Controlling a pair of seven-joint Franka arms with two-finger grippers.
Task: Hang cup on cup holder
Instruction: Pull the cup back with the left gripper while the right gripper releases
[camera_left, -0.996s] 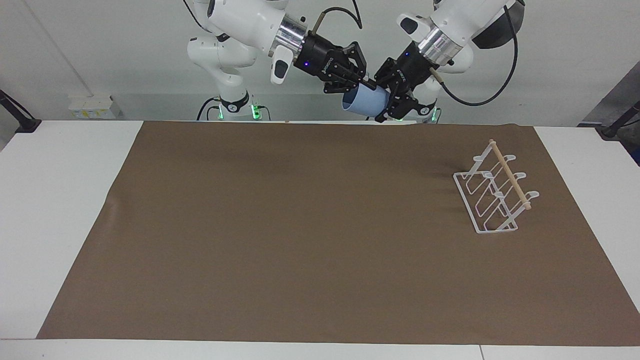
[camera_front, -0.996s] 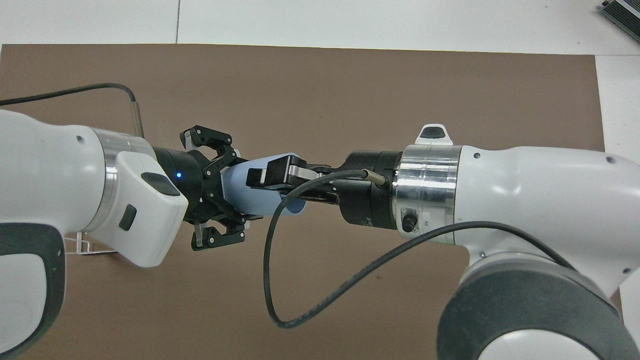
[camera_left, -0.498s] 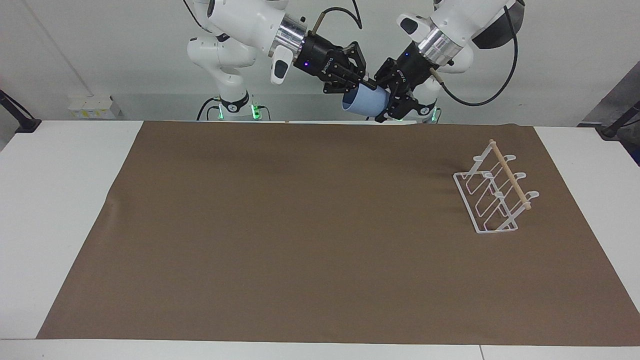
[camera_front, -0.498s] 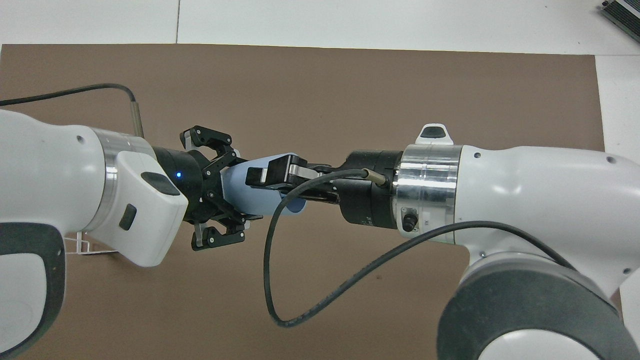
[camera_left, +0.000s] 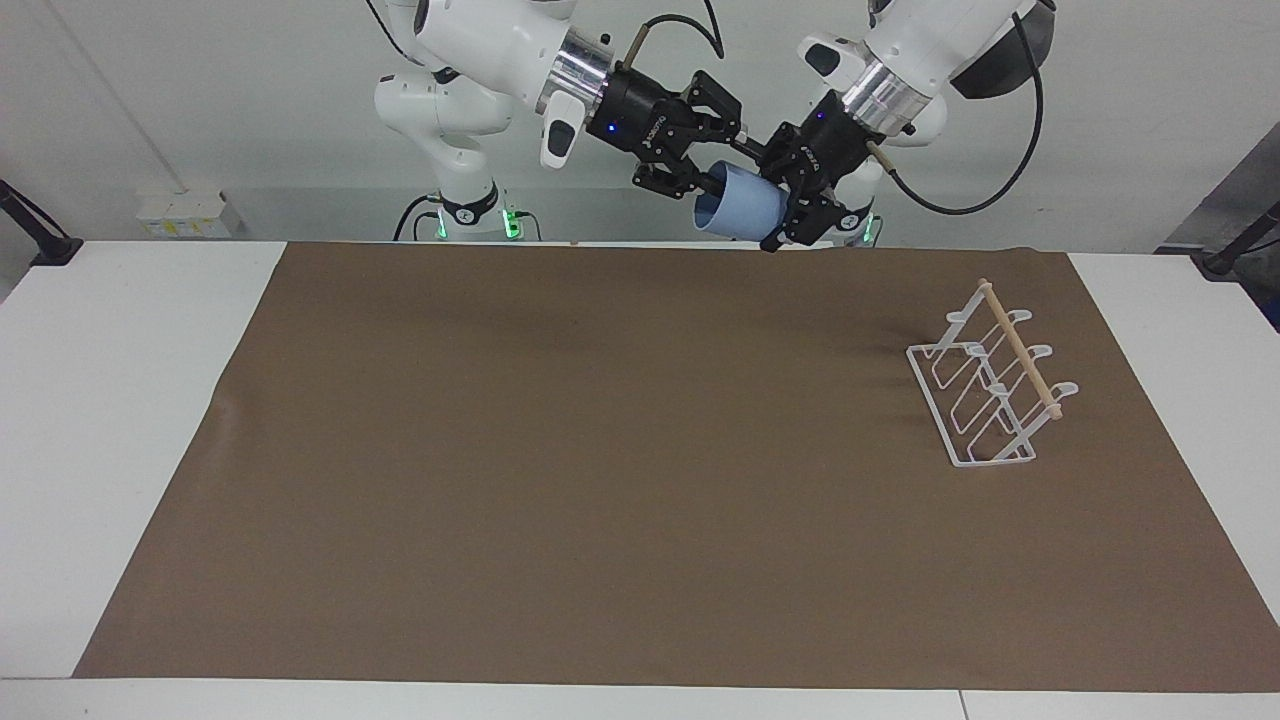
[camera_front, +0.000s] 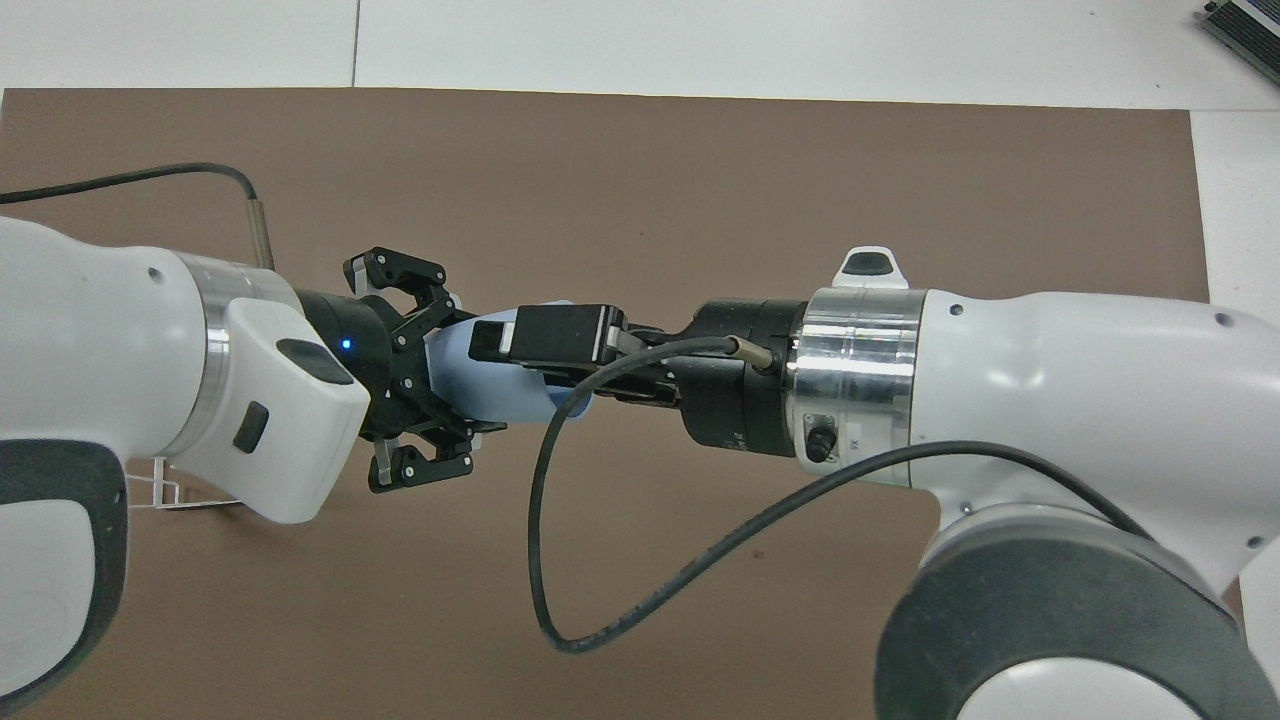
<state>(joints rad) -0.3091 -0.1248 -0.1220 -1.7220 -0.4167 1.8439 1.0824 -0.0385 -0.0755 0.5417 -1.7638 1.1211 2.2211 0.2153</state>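
The light-blue cup (camera_left: 745, 208) is held in the air on its side between my two grippers, over the middle of the brown mat. My left gripper (camera_left: 780, 203) is shut on the cup's base end; in the overhead view it (camera_front: 450, 375) clasps the cup (camera_front: 470, 385) from both sides. My right gripper (camera_left: 728, 160) is open at the cup's mouth, its fingers spread around the rim; from above one finger (camera_front: 545, 335) covers the cup. The white wire cup holder (camera_left: 990, 380) with its wooden dowel stands on the mat at the left arm's end; only its corner (camera_front: 165, 490) shows from above.
A brown mat (camera_left: 600, 450) covers most of the white table (camera_left: 110, 400). The right arm's black cable (camera_front: 640, 600) loops below its wrist. Nothing else stands on the mat.
My right gripper's fingers have spread apart off the cup. The cup, in the left gripper, has shifted slightly toward the left arm's end of the table.
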